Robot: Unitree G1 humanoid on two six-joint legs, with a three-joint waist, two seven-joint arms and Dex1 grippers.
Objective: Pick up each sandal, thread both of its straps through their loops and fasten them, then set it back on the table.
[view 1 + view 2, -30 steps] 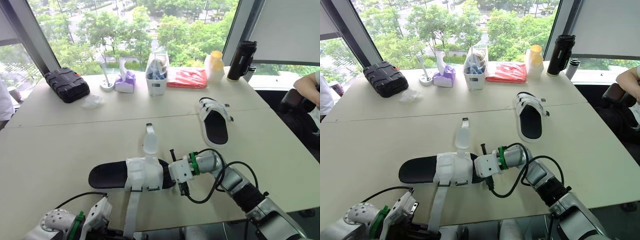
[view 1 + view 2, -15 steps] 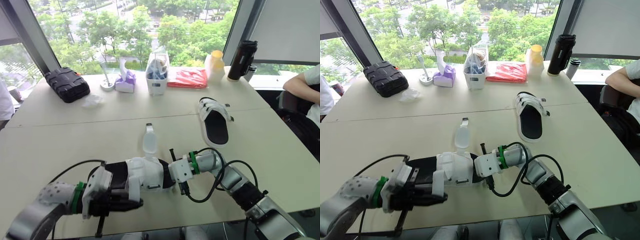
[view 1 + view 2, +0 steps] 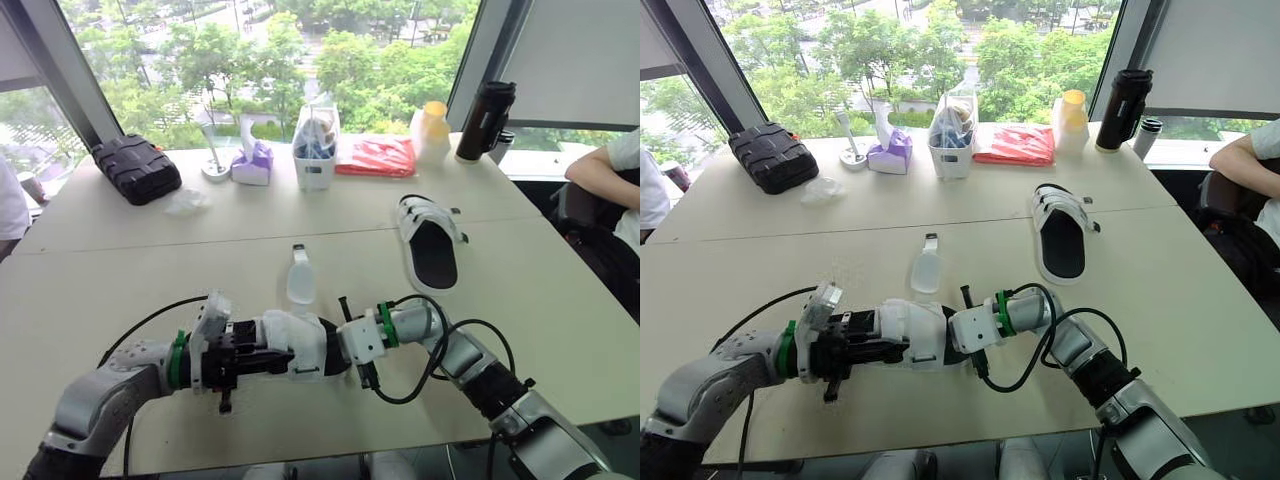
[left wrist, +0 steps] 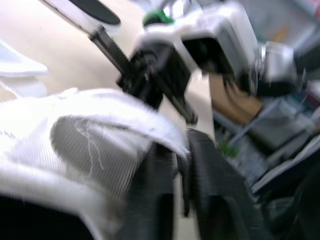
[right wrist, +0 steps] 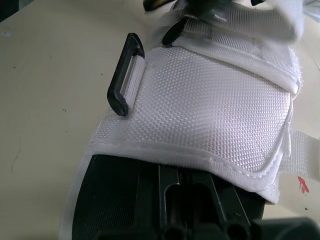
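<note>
DESK-EDGE STRAP WORK: the near sandal lies on the desk close to its front edge. Your right gripper is shut and resting on top of one end of its black sole, and your left gripper sits against the white woven upper; whether that one has closed on a strap cannot be told. The straps look light, soft and floppy and the sole stiffer, so pinch a strap near its free tip to feed the black loop, and steady the sandal by the sole.

Office meeting table beside tall windows
</note>
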